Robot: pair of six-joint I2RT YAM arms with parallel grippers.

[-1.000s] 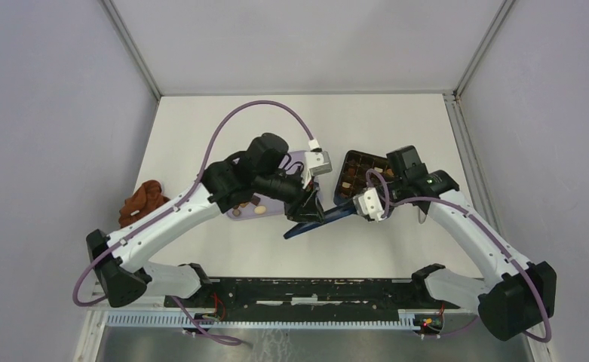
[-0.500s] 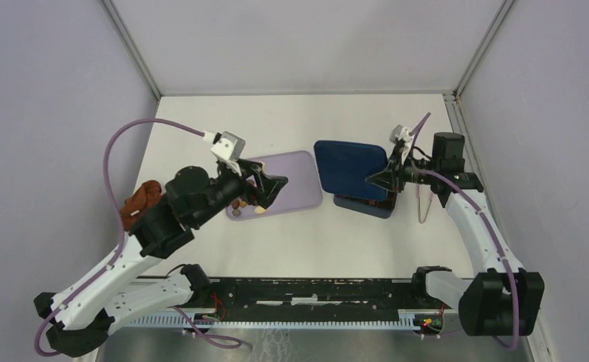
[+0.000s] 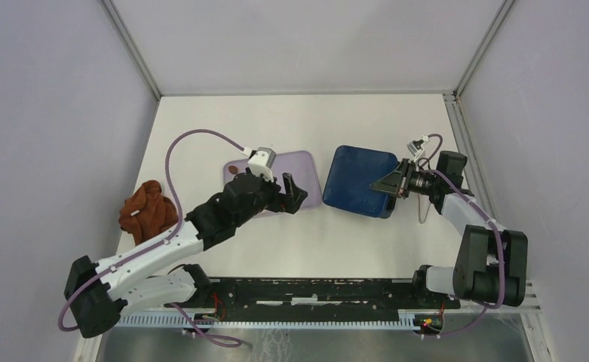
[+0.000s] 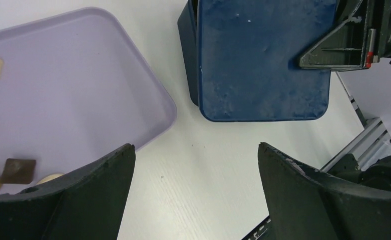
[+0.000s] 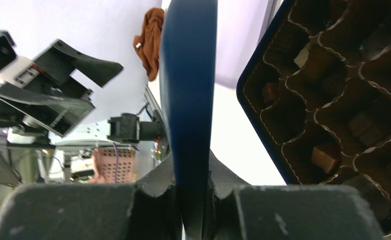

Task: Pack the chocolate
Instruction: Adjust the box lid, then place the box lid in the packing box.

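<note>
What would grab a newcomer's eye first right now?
The dark blue lid, pinched by the right fingers, hangs over the open box with chocolate in its cups, right of centre. Beside it the left fingers gape above the edge of the lilac tray, where loose pieces lie.

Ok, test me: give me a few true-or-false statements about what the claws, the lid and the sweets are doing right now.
1. The right claw pinches the blue lid. True.
2. A few chocolates lie on the lilac tray. True.
3. The left claw holds one of them. False: it is open and empty.
4. The brown cloth lies in the tray. False: it lies on the table, left of the tray.
5. The box has only empty compartments. False: several hold pieces.
</note>
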